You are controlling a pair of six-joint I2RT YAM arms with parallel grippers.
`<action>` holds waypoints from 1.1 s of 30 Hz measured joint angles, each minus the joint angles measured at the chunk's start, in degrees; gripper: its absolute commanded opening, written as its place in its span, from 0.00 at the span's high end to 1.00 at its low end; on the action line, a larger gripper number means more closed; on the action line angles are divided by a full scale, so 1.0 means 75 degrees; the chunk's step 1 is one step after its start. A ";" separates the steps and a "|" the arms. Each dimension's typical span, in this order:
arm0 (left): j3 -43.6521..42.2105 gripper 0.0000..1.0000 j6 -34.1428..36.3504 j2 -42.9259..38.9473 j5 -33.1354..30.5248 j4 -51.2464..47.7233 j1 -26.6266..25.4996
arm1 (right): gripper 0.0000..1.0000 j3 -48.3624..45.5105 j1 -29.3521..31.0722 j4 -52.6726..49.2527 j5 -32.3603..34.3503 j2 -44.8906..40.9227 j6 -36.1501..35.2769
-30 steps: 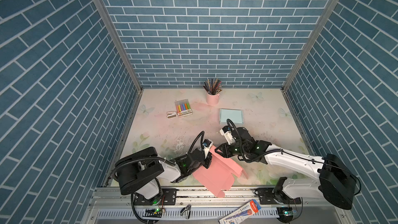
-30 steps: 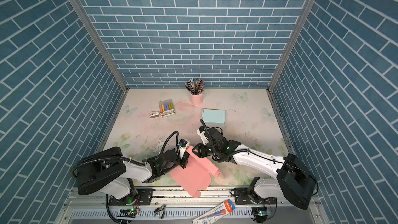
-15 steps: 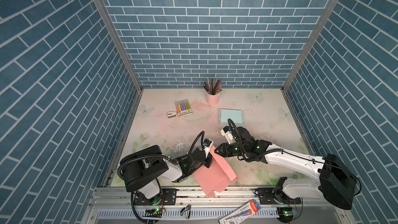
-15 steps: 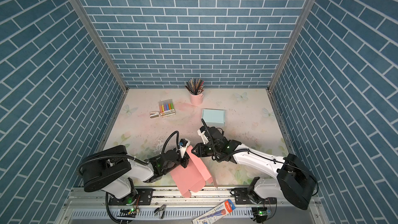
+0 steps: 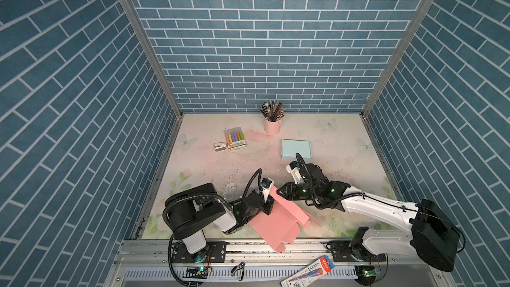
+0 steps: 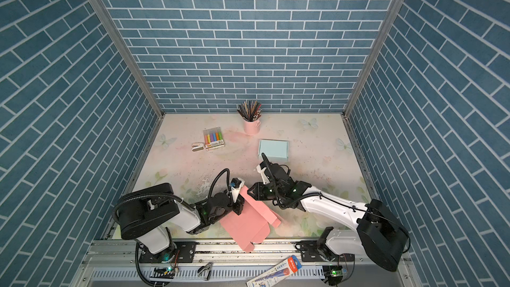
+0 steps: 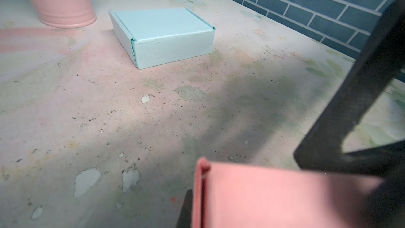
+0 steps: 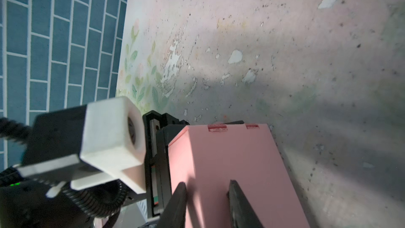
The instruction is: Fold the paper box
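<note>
Top views both showed the pink paper box (image 5: 276, 223) partly folded at the near edge of the bench (image 5: 204, 169), around the middle, its near corner hanging over the metal rail (image 5: 317, 242). The left pincer (image 5: 269, 207) was closed tight on the box's left edge, with a thin fold of card between its fingers. The right pincer (image 5: 281, 191) sat just beside the far end of a raised panel. In the right wrist view its fingers (image 8: 178, 205) stood apart over the pink card, gripping nothing. Farther back, a closed light blue box (image 5: 296, 149) lay near a pink cup of pencils (image 5: 271, 125).
</note>
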 measured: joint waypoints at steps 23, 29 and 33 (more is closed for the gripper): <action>-0.0254 0.77 -0.0073 -0.1256 0.0096 -0.0539 0.0003 | 0.69 -0.0125 0.0044 -0.0184 0.0102 -0.0216 0.0154; -0.0254 0.87 -0.0044 -0.1297 0.0152 -0.0624 -0.0015 | 0.70 -0.0125 0.0044 -0.0172 0.0140 -0.0216 0.0157; -0.0254 0.88 0.0023 -0.1306 0.0125 -0.0673 -0.0020 | 0.70 -0.0125 0.0041 -0.0096 0.0239 -0.0219 0.0157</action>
